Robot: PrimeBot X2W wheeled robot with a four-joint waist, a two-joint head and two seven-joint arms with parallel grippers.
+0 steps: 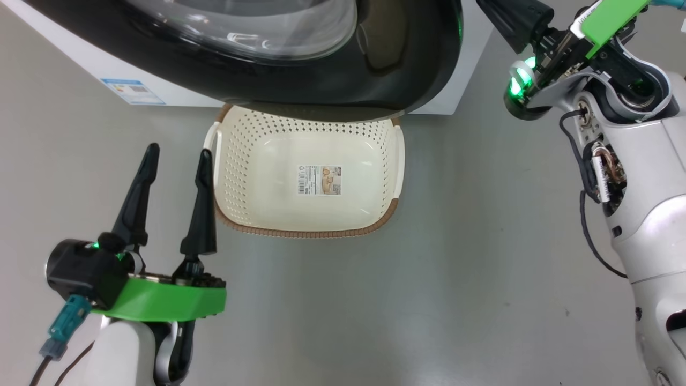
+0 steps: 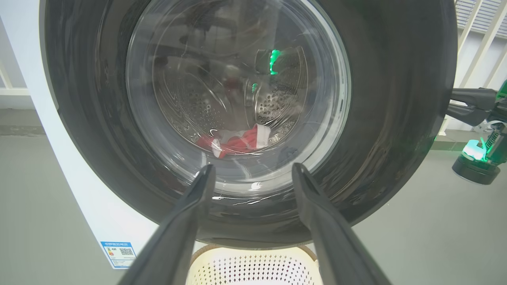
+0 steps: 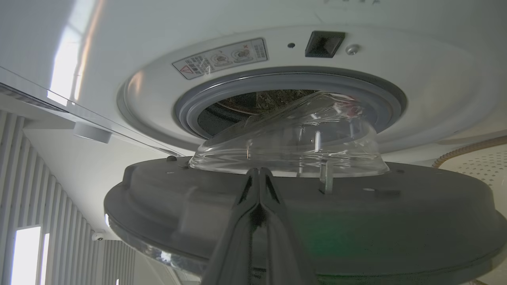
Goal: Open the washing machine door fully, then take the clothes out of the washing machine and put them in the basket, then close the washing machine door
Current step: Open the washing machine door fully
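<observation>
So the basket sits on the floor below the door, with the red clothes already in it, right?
Not quite. The basket does sit below the door, but the head view shows it empty; the left wrist view shows the red clothes inside the washing machine.

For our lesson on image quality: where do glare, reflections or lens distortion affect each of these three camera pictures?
Head view: glare streaks cross the washing machine door. Left wrist view: wide-angle bending curves the washing machine, and a green reflection sits above the clothes. Right wrist view: the window strips blow out white.
</observation>
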